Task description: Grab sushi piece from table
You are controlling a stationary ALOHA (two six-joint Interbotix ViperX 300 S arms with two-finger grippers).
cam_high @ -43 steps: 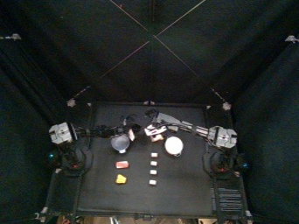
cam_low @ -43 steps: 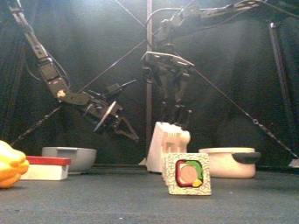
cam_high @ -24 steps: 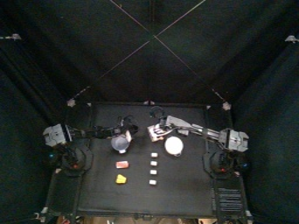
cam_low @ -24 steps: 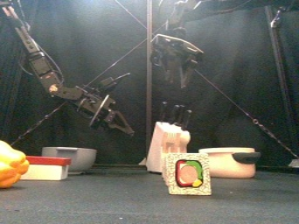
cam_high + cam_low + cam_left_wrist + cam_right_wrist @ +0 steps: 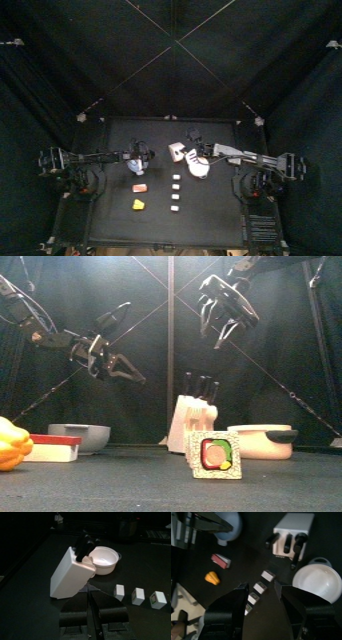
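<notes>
Four sushi pieces lie in a row on the black table, seen in the top view and the right wrist view. The nearest one stands close in the front view, white with a green and pink filling. My right gripper hangs open high above the table, over the knife block and pot; in its wrist view its jaws frame the sushi row. My left gripper is shut and empty, raised over the table's left part.
A white knife block with black handles stands mid-table beside a white pot. A grey bowl, a red and white block and a yellow pepper sit at the left.
Both arms have drawn back toward their own sides. The right gripper has risen and moved right. The left gripper has risen and moved left. Nothing was picked up.
</notes>
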